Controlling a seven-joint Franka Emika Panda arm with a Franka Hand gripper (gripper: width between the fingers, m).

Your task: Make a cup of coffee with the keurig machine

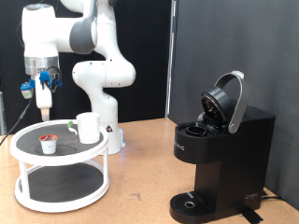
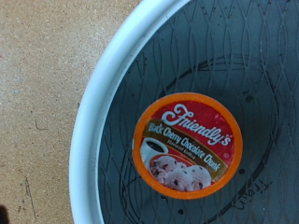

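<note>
Clearly, the work stands at the pod stage. The keurig machine [image 1: 220, 154] sits at the exterior view's right with its hinged lid tipped up and back, so we judge the brewing chamber ready to take a pod. The cup [image 1: 89, 127] is not under the spout; it stands well apart from the machine, on the upper shelf of the white two-tier rack [image 1: 28, 149] at the exterior view's left. Just beside the cup on that shelf stands the coffee pod [image 1: 48, 143], and the wrist view shows it from above: an orange-rimmed foil lid [image 2: 187, 146], the pod standing upright on the dark mesh close to the rack's white rim [image 2: 93, 121].

Above the pod, clear of it, hangs the gripper [image 1: 42, 98], pointing straight down; we cannot tell from either view whether its fingers are spread or pressed together, and the wrist view shows no fingers at all.

To do this step well, we would centre over the pod, since it sits off-centre in the wrist view, descend vertically, and grip it by the sides under its rim without crushing it or knocking the cup.
</note>
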